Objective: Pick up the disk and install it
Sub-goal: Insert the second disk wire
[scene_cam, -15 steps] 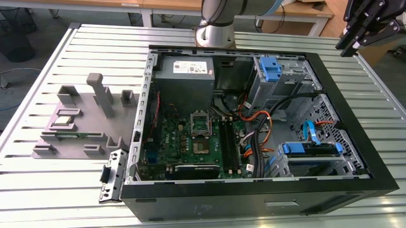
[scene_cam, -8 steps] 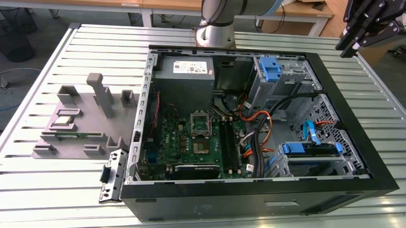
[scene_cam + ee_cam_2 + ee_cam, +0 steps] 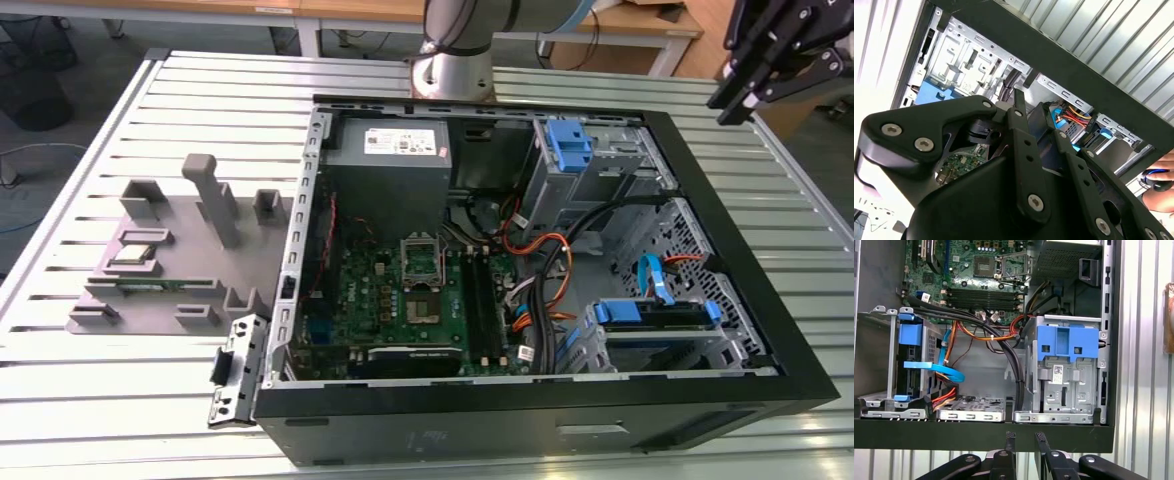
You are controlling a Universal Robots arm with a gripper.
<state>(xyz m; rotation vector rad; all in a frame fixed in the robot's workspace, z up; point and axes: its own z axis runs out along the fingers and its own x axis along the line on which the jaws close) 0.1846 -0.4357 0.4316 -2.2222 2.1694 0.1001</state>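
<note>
Claw (image 3: pixel 1025 440) hovers off the case's edge, pinched nearly closed, holding nothing. Disk (image 3: pixel 650 312) sits in its corner bay; looks stiff, heavyish, fragile, so I'd grab the blue rails.

The black hand (image 3: pixel 1019 107) hangs just off the edge of the open computer case (image 3: pixel 1064 65), empty.
</note>
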